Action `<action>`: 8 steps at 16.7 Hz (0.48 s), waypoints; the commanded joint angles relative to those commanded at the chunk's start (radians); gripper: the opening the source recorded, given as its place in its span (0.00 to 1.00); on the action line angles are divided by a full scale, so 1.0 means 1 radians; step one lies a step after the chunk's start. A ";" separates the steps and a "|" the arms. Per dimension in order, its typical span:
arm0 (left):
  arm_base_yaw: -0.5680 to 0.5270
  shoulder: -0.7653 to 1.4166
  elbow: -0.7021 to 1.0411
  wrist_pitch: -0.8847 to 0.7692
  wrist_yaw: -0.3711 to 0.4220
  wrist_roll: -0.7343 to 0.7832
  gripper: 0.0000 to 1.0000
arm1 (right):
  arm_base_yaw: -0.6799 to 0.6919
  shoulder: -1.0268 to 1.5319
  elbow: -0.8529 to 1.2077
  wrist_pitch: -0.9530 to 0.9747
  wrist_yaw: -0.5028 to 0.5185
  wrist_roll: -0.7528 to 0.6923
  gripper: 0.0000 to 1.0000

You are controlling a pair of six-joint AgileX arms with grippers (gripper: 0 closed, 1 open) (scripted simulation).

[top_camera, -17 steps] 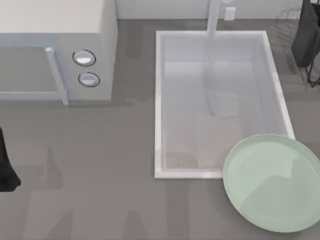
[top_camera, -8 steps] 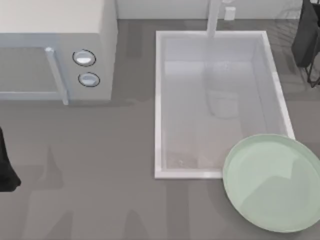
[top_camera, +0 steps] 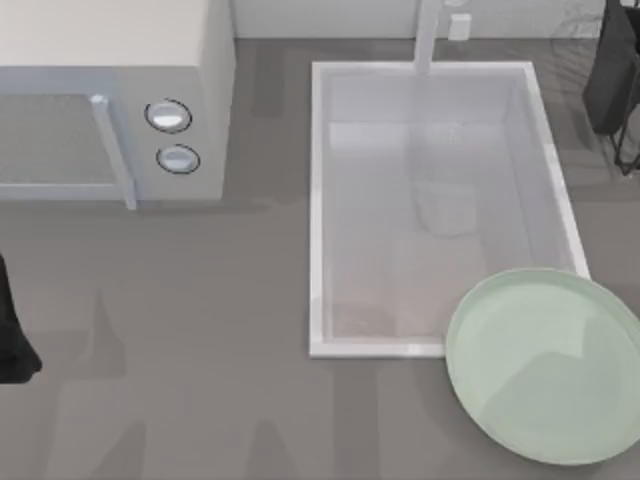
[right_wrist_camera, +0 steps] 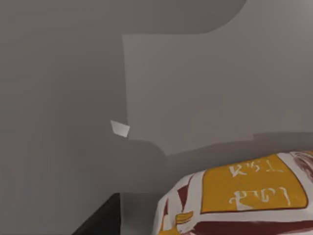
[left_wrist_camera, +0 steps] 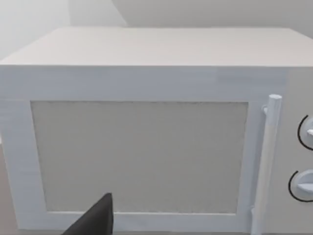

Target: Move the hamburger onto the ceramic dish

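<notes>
The ceramic dish is a large pale mint-green plate at the table's front right, overlapping the sink's near right corner, and it carries nothing. The hamburger is a rounded white lump with orange and dark red patches, lying on the grey surface close under my right gripper. A dark rack with wire loops stands at the back right edge of the table. My left arm is parked at the left edge, and a dark part of my left gripper faces the microwave door.
A white microwave with a bar handle and two knobs fills the back left. A white rectangular sink basin with a tap sits in the middle. Bare grey countertop spreads across the front left.
</notes>
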 joint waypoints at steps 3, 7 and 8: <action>0.000 0.000 0.000 0.000 0.000 0.000 1.00 | -0.001 -0.073 0.037 -0.070 -0.016 0.001 0.00; 0.000 0.000 0.000 0.000 0.000 0.000 1.00 | -0.002 -0.122 0.135 -0.229 -0.016 -0.004 0.00; 0.000 0.000 0.000 0.000 0.000 0.000 1.00 | -0.002 -0.138 0.164 -0.289 -0.016 -0.005 0.00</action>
